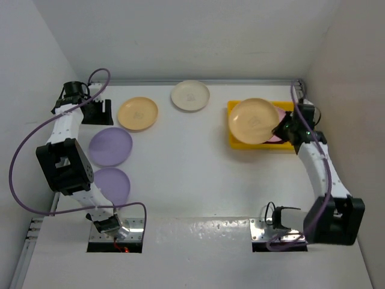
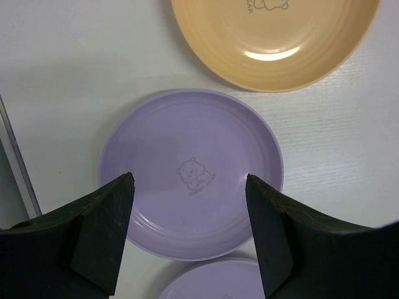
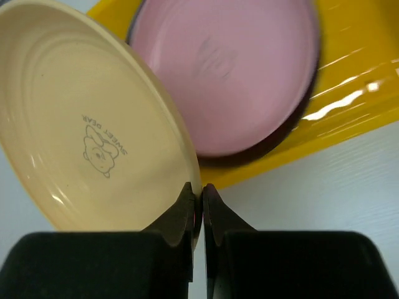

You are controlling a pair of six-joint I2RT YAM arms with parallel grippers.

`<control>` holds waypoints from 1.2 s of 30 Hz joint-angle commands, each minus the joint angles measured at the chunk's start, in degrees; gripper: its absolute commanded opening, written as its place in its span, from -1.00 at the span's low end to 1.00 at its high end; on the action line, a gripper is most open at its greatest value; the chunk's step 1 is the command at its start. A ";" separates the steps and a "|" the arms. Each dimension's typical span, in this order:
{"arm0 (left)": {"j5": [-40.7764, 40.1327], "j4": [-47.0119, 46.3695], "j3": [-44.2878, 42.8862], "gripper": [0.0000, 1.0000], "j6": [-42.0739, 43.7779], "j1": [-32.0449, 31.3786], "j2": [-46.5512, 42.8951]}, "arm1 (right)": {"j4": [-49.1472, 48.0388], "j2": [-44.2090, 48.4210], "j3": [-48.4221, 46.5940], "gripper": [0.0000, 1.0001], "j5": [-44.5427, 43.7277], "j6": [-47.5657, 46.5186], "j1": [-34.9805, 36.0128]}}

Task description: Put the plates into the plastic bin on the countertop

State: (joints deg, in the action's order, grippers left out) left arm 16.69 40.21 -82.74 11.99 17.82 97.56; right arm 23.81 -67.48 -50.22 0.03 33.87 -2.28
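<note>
My right gripper (image 3: 201, 190) is shut on the rim of a peach-orange plate (image 3: 87, 137), which it holds tilted over the left part of the yellow plastic bin (image 3: 355, 75). In the bin lies a pink plate (image 3: 230, 68) on top of a dark-rimmed one (image 3: 280, 134). From above, the held plate (image 1: 254, 119) covers most of the bin (image 1: 233, 107). My left gripper (image 2: 190, 180) hangs open above a lavender plate (image 2: 193, 168), apart from it. A second lavender plate (image 2: 212, 283) lies just nearer. Another peach-orange plate (image 1: 138, 113) and a cream plate (image 1: 190, 95) rest on the countertop (image 1: 192, 168).
White walls close in the countertop at the back and on both sides. The bin stands near the right wall. The two arm bases (image 1: 114, 232) are bolted at the near edge.
</note>
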 commanded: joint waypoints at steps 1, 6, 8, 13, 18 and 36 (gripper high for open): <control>0.28 -0.57 -1.72 0.49 -0.56 -0.95 0.18 | -1.93 -9.03 -4.70 -1.00 -2.93 5.68 -9.63; -0.25 -0.57 -2.25 0.49 -0.56 -0.95 1.41 | -2.72 -20.39 -13.41 -1.00 -1.70 5.51 -14.06; -0.87 -0.57 -2.25 0.49 -1.09 -0.95 1.93 | -1.67 -24.77 -16.99 -1.00 -3.27 5.68 -15.20; -2.88 -0.57 -2.77 0.49 -0.56 -0.95 2.99 | -2.98 -30.24 -19.48 -0.92 -4.34 4.90 -16.35; -6.57 -0.57 -3.92 0.58 -0.56 0.11 5.71 | -2.20 -34.02 -21.85 0.16 -1.71 0.08 -16.44; -14.86 -0.57 -5.51 0.20 0.22 6.17 24.17 | 5.28 -18.23 -20.37 0.78 -10.49 -12.07 -3.53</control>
State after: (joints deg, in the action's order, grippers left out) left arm 0.38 39.53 -88.51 10.31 24.03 119.66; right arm 30.00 -90.61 -71.59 -8.78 23.81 -8.43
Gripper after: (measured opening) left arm 0.634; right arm 0.893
